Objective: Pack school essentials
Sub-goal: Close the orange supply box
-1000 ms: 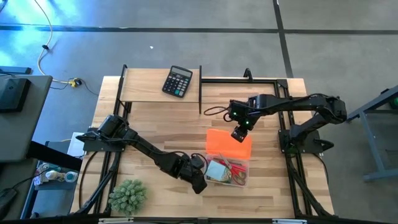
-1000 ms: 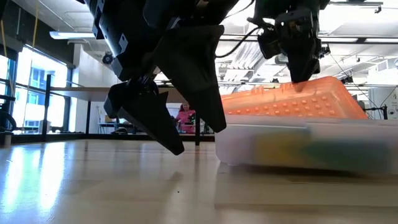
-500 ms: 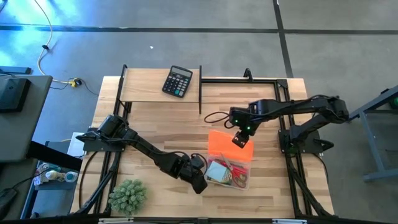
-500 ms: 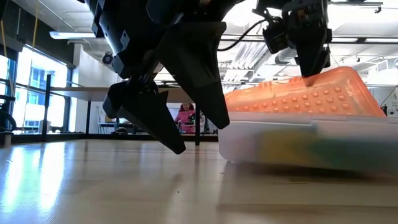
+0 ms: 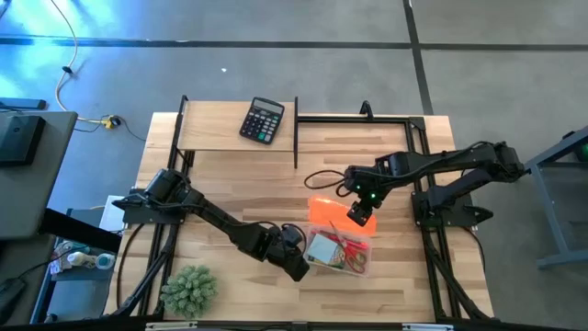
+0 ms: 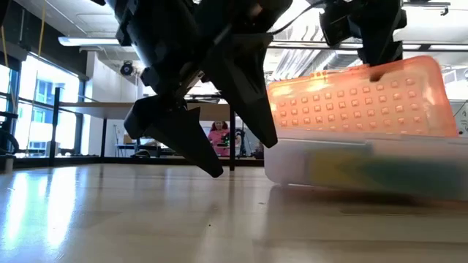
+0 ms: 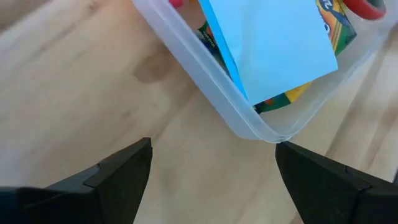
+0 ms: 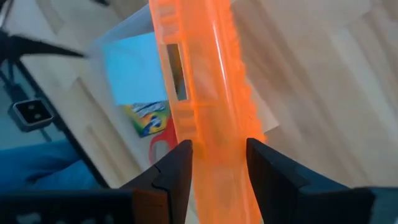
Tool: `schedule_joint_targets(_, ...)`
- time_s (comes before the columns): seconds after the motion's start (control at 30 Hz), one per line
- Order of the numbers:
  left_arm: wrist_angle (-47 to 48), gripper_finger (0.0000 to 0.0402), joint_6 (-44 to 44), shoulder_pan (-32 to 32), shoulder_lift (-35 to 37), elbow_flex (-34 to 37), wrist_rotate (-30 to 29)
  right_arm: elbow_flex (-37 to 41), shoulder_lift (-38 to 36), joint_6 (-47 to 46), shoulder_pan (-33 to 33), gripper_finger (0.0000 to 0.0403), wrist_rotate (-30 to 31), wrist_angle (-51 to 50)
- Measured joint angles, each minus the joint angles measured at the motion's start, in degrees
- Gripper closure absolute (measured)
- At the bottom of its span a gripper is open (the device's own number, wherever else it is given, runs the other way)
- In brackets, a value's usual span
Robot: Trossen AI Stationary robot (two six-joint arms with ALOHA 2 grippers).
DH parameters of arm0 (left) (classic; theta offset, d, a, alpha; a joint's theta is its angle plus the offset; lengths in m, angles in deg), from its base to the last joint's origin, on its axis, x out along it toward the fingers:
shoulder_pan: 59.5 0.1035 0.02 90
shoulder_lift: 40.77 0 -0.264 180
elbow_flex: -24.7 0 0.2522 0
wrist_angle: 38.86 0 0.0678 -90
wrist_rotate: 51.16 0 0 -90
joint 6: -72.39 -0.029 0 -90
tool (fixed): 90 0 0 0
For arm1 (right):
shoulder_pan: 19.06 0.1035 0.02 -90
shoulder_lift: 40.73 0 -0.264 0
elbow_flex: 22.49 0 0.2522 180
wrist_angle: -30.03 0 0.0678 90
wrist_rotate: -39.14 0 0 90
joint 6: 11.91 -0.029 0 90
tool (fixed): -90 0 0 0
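Observation:
A clear plastic box (image 5: 366, 268) sits at the table's near middle. It holds a pale blue note pad (image 7: 267, 43) on a yellow crayon box (image 7: 292, 93), and red-handled scissors (image 5: 349, 245). Its orange studded lid (image 5: 326, 210) stands tilted up from the box's far edge (image 6: 358, 98). My right gripper (image 5: 360, 217) is shut on the lid's upper edge. My left gripper (image 5: 299, 267) is open just left of the box. Its fingers stand either side of the box's near-left corner (image 7: 264, 134), with a gap showing. My right gripper pinches the orange lid's free edge (image 8: 211, 124) between its two fingers (image 8: 177, 171), coming from above and the right, slanting down. The lid is raised on edge, steeply tilted, and its lower edge stays on the box's far rim.
A black calculator (image 5: 262, 120) lies on the far raised shelf. A spiky green plant (image 5: 189, 289) stands at the near-left corner. A dark metal frame (image 5: 296, 138) borders the far and side edges. Bare wood lies left of the box and along the near edge.
My right gripper has moved toward the near edge and up, still shut on the lid. The lid has swung from a low slant behind the box to a steep tilt, with its lower edge staying on the box. The box has slid slightly toward the right.

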Motion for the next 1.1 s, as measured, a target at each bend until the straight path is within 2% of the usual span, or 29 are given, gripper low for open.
schedule_joint_targets(0.2, -0.07, 0.0074, 1.54, 1.18, 0.00, 0.00, -2.03, 0.01, 0.07, -2.79, 3.28, 0.0265, -1.23, 1.57)
schedule_joint_targets(0.57, -0.06, 0.0074, 0.29, 3.59, -0.02, 0.00, -0.61, 0.35, 0.47, -6.24, 7.07, 0.0265, 4.41, 3.04)
schedule_joint_targets(0.83, 0.12, 0.0074, 0.47, 1.99, 0.01, 0.00, 0.88, 0.35, 0.47, -6.14, 7.13, 0.0265, 8.08, 3.48)
schedule_joint_targets(1.1, 4.69, 0.0074, 2.09, -0.40, 0.26, -0.69, 0.97, 4.12, 0.37, -6.57, 7.11, 0.0265, 11.57, 15.89)
